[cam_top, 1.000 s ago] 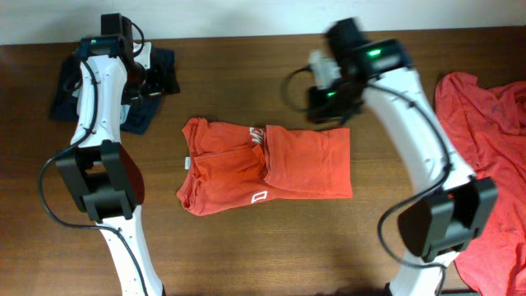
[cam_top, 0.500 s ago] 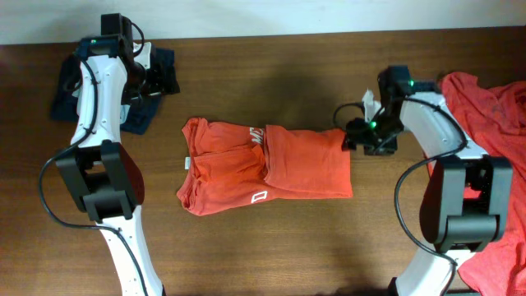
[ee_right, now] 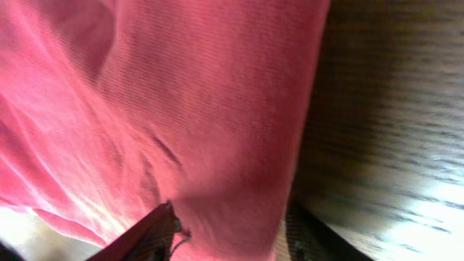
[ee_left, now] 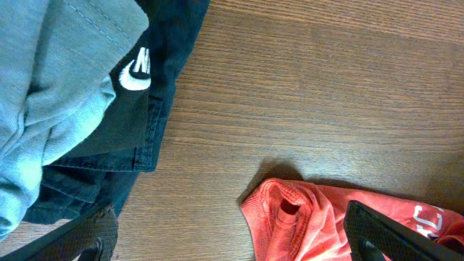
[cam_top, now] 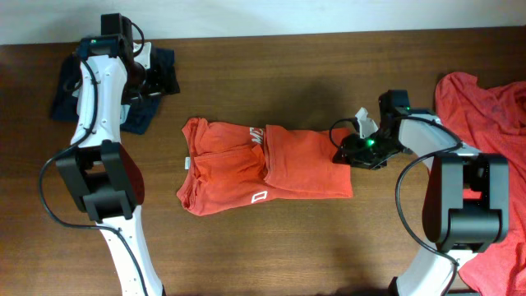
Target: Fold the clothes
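One of the clothes, an orange-red T-shirt (cam_top: 263,168) with white lettering, lies partly folded mid-table. My right gripper (cam_top: 343,153) is low at its right edge. In the right wrist view the red cloth (ee_right: 210,123) fills the gap between my two fingers (ee_right: 148,233), which stand apart astride the shirt's edge without pinching it. More orange-red clothes (cam_top: 486,107) are heaped at the far right. My left gripper (cam_top: 154,79) hangs wide open at the upper left. In its wrist view a corner of the shirt (ee_left: 304,221) lies ahead of the open gripper (ee_left: 232,243), which holds nothing.
A dark navy garment (ee_left: 156,80) with a white logo and a pale blue one (ee_left: 51,94) are piled at the upper left under the left arm (cam_top: 94,90). Bare wooden table (cam_top: 271,74) surrounds the folded shirt. The red heap runs down the right edge.
My right arm swung from above the shirt's upper right out to the right, then dropped to the shirt's right edge. The left arm and the shirt stayed put.
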